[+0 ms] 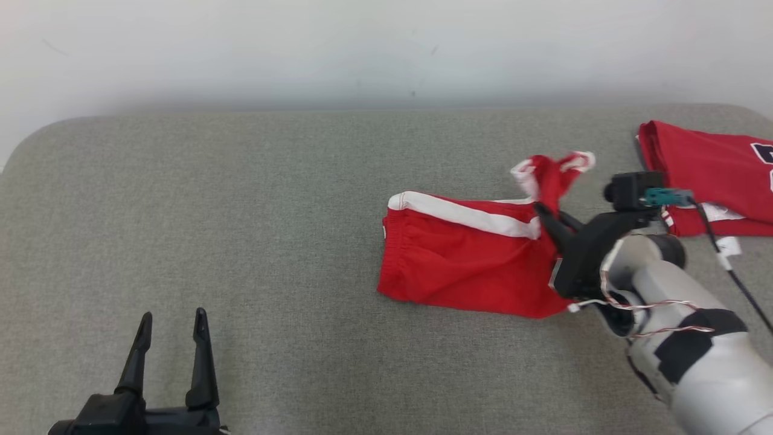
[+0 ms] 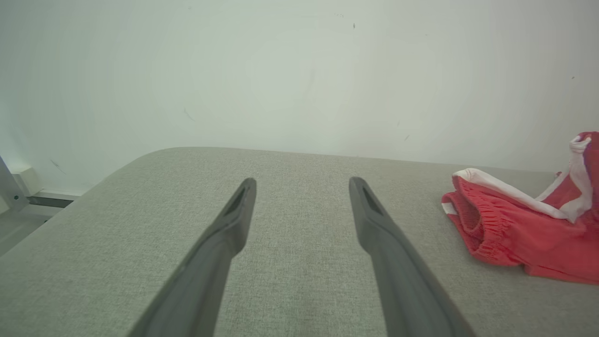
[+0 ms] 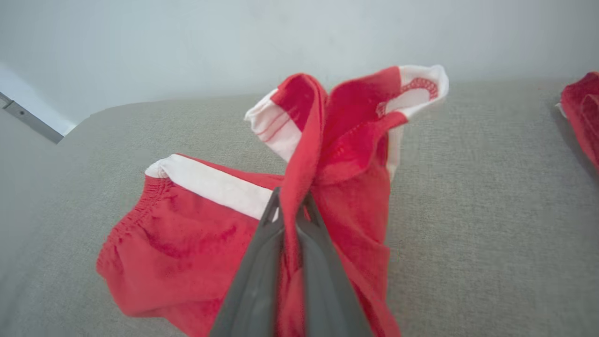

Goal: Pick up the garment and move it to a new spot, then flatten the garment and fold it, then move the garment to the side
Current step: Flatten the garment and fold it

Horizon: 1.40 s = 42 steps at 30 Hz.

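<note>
Red shorts point(image 1: 465, 260) with white side stripe and gathered elastic waistband, lying right of centre on grey fabric-covered table point(image 1: 241, 211), one leg hem standing up in a bunched peak. Right end effector point(image 1: 543, 214) closed, pinching a fold of that raised leg. Left end effector point(image 1: 173, 315) wide open, empty, at near left, well apart from shorts. Second red garment point(image 1: 706, 169) at far right.

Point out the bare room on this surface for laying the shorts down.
Widest bare patch: the grey surface left of the red shorts, ahead of the open left end effector. Crowded at right: shorts, right end effector gripping them, second red garment beside.
</note>
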### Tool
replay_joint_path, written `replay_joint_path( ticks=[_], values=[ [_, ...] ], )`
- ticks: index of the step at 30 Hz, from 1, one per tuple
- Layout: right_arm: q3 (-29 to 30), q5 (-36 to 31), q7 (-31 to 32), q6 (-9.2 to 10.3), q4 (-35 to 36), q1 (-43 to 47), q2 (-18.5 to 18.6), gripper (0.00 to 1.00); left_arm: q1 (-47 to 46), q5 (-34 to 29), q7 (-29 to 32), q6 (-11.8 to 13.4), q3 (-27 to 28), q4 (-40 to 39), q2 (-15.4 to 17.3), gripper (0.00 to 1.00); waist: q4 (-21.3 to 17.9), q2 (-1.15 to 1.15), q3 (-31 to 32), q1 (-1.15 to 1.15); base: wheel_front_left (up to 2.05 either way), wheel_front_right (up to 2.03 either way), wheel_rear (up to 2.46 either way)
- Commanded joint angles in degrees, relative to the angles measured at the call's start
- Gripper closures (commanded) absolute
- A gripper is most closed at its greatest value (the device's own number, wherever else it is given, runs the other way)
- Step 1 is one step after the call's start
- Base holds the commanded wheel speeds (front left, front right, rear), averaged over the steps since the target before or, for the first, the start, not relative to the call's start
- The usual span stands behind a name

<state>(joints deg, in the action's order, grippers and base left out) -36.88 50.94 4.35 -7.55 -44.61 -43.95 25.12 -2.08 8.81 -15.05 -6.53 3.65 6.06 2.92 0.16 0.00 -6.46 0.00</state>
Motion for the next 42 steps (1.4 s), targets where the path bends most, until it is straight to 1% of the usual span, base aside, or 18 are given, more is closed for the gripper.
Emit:
replay_joint_path(
  ticks=[1,4,12,19,22,25,29,30,31,32,35,39,42],
  values=[
    [-0.5,0.37,0.53,0.16,1.02,-0.76,-1.44,1.0,-0.79,0.33,-0.15,0.31,-0.51,0.22,-0.07,0.0,0.56,0.0,-0.31,0.0,0.0,0.0,0.0],
    [-0.86,0.07,1.38,0.16,1.66,-1.31,-3.05,1.0,-1.57,0.87,-0.15,0.44,-1.79,0.52,-0.06,0.0,1.56,0.0,-0.69,0.0,0.0,0.0,0.0],
    [-1.18,-0.89,3.75,0.16,-0.05,-3.45,-8.52,1.0,-3.24,2.65,-0.15,1.07,-4.84,1.31,-0.07,0.0,4.83,0.0,-2.24,0.0,0.0,0.0,0.0],
    [-1.17,-1.88,4.97,0.16,-1.75,-4.96,-12.23,1.0,-4.6,3.51,-0.15,1.44,-5.9,2.15,-0.06,0.0,6.74,0.0,-3.56,0.0,0.0,0.0,0.0],
    [-0.62,-2.83,4.56,0.15,-3.58,-5.76,-13.67,1.0,-5.23,3.87,-0.15,1.57,-6.26,2.28,-0.07,0.0,7.21,0.0,-4.05,0.0,0.0,0.0,0.0],
    [0.13,-3.41,4.77,0.16,-6.82,-6.15,-15.12,1.0,-5.65,4.18,-0.15,1.66,-6.5,2.54,-0.06,0.0,7.58,0.0,-4.56,0.0,0.0,0.0,0.0],
    [0.49,-4.3,2.6,0.15,-9.75,-6.68,-17.04,1.0,-6.48,4.47,-0.15,1.75,-6.95,2.93,-0.06,0.0,7.94,0.0,-5.01,0.0,0.0,0.0,0.0],
    [0.29,-4.7,1.8,0.16,-10.09,-6.73,-17.18,0.53,-6.63,4.51,-0.15,1.82,-7.04,3.0,-0.07,0.0,7.99,0.0,-5.08,0.0,0.0,0.0,0.0],
    [0.13,-4.67,1.41,0.16,-10.42,-6.52,-17.37,0.0,-6.72,4.57,-0.15,1.9,-7.15,3.08,-0.07,0.0,7.99,0.0,-5.07,0.0,0.0,0.0,0.0],
    [0.13,-4.67,1.41,0.16,-10.42,-6.52,-17.37,0.0,-6.72,4.57,-0.15,1.9,-7.15,3.08,-0.07,0.0,7.99,0.0,-5.07,0.0,0.0,0.0,0.0],
    [-0.28,-4.83,-1.24,0.16,-9.33,-6.61,-16.84,0.0,-6.71,4.47,-0.15,1.87,-6.98,3.13,-0.06,0.0,7.66,0.0,-4.9,0.0,0.0,0.0,0.0],
    [-0.83,-5.0,-6.06,0.16,-6.12,-5.88,-14.19,0.0,-5.97,3.8,-0.15,1.64,-6.09,3.28,-0.06,0.0,6.83,0.0,-4.09,0.0,0.0,0.0,0.0],
    [-0.42,-4.58,-9.56,0.16,-3.46,-4.73,-11.48,0.0,-5.04,3.14,-0.15,1.5,-5.48,3.15,-0.07,0.0,5.97,0.0,-3.22,0.0,0.0,0.0,0.0]
  ],
)
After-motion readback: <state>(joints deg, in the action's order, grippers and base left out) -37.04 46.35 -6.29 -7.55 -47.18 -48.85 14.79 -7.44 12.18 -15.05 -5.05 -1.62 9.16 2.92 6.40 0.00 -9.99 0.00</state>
